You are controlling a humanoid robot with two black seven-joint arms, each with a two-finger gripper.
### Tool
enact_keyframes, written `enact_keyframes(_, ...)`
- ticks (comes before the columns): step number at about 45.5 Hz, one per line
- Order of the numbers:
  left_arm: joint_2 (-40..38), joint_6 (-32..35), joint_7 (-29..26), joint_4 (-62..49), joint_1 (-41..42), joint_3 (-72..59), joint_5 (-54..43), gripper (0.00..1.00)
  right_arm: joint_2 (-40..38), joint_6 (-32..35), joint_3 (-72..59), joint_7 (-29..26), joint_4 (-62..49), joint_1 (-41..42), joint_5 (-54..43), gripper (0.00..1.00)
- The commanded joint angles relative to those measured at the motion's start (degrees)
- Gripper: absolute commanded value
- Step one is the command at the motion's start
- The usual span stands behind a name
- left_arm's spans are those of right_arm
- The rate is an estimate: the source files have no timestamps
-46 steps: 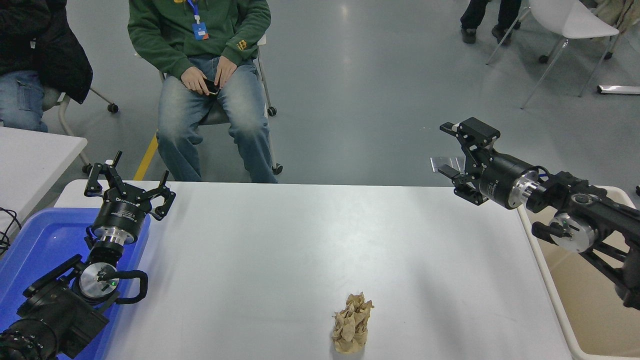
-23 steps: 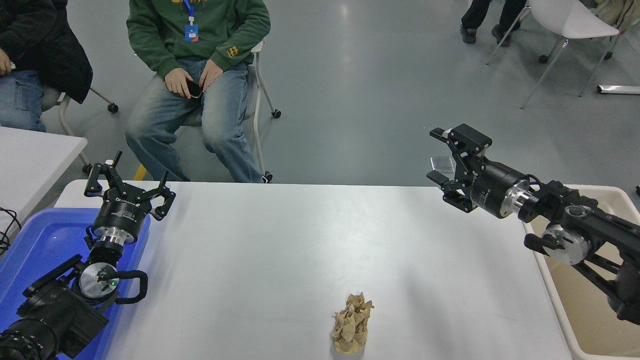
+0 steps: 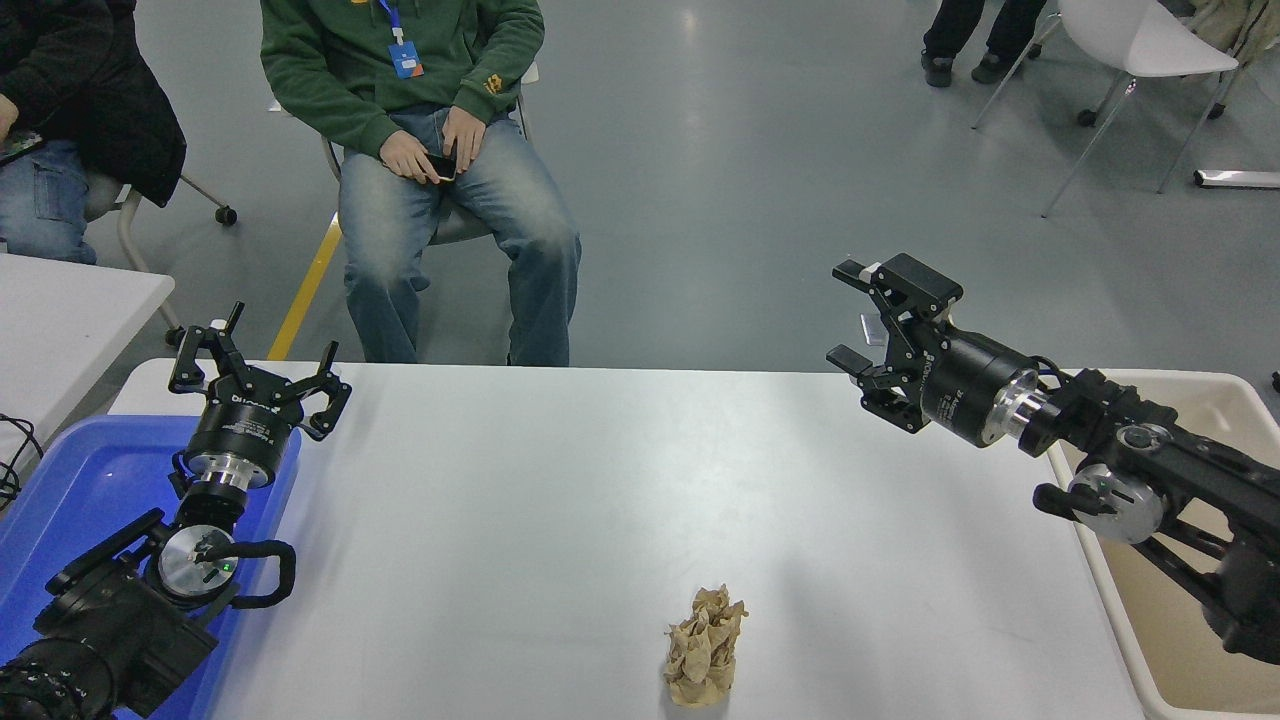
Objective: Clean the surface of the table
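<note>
The white table surface (image 3: 520, 500) spreads below me, a crumpled brown paper wad (image 3: 706, 647) near its front edge. My right gripper (image 3: 850, 315) hovers spread apart at its far right; my left gripper (image 3: 258, 362) rests spread over the blue tray (image 3: 70, 480). Grey floor beyond.

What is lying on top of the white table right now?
On the table surface only a crumpled brown paper wad sits near the front edge. The left gripper and arm cover the near-left corner.

Your desk (image 3: 560, 480) shows a smooth, slightly glossy white top. On it you have a crumpled wad of brown paper (image 3: 706, 647), rough and matt. The blue tray (image 3: 60, 490) looks like shiny plastic, the beige bin (image 3: 1190, 650) like matt plastic.
</note>
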Motion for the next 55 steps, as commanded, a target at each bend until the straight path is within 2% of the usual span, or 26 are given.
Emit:
enact_keyframes(1,0.0,0.0,0.0,0.0,0.0,0.0,0.0,1.0,-0.1,0.0,0.5,0.0,-0.3,-0.1,-0.1,1.0)
enact_keyframes(15,0.1,0.0,0.0,0.0,0.0,0.0,0.0,1.0,-1.3,0.2,0.1,-0.1,1.1,-1.4,-0.5,1.0)
enact_keyframes(27,0.1,0.0,0.0,0.0,0.0,0.0,0.0,1.0,-1.3,0.2,-1.4,-0.2,1.1,-1.7,-10.5,1.0)
enact_keyframes(33,0.0,0.0,0.0,-0.1,0.0,0.0,0.0,1.0,-1.3,0.0,-1.6,-0.7,0.4,-1.8,-11.3,1.0)
enact_keyframes(42,0.0,0.0,0.0,0.0,0.0,0.0,0.0,1.0,1.6,-1.3,-0.7,-1.0,-3.2,-1.9,-8.6,1.0)
enact_keyframes(55,0.0,0.0,-0.1,0.0,0.0,0.0,0.0,1.0,10.6,-4.2,4.3,-1.0,-15.4,-1.7,3.1,1.0)
